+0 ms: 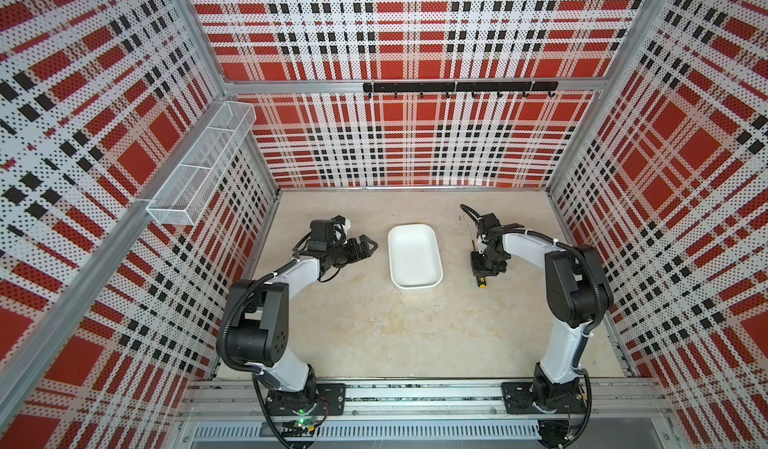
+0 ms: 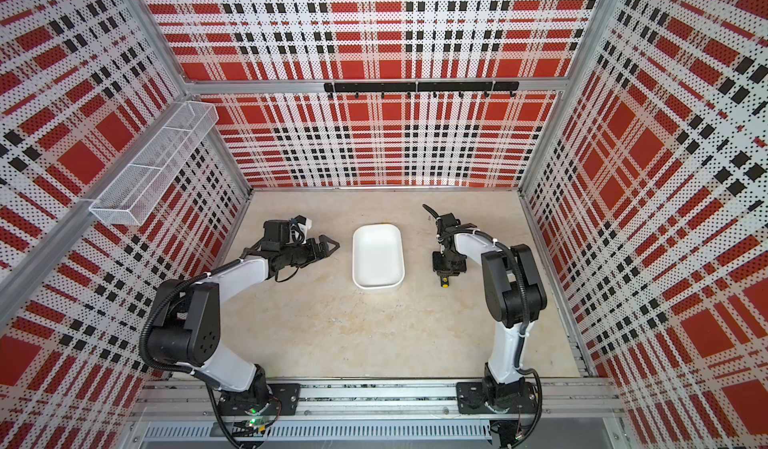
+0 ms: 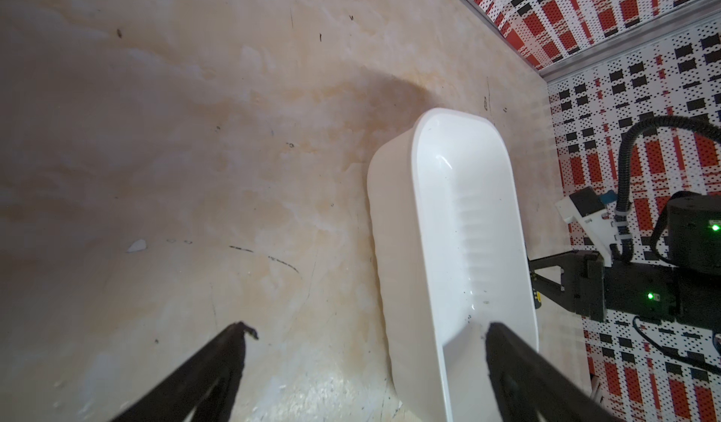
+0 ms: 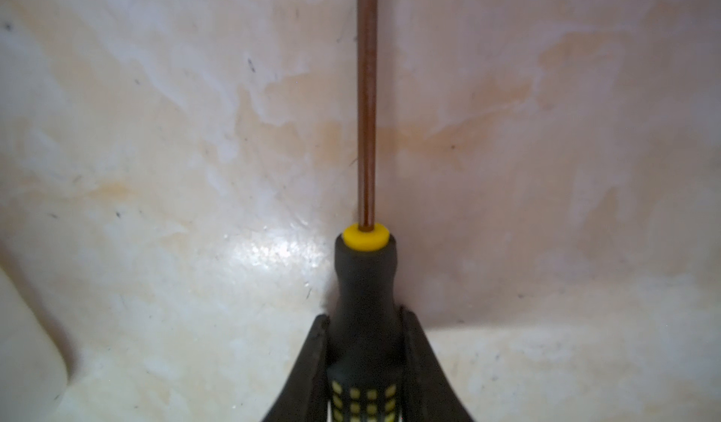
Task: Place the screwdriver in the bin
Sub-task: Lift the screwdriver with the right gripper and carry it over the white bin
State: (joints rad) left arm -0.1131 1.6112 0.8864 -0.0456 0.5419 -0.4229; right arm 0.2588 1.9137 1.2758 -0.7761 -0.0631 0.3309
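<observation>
Clamping the screwdriver [image 4: 366, 275] by its handle in the right gripper [image 4: 364, 316], right of the bin [image 1: 413, 256]; holding left gripper [image 3: 369, 328] open at its left. Next: lift, swing over, release.

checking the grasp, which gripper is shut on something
The right gripper, clamped on the screwdriver handle; the left gripper stands open and empty beside the bin.

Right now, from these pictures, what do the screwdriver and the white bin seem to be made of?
The screwdriver: handle looks like matte black rubber or soft plastic with yellow plastic inserts; shaft probably metal, thin, straight, with coppery-brown sheen. The bin: likely moulded plastic, smooth, white, slightly glossy, with bright highlights and rounded corners.
</observation>
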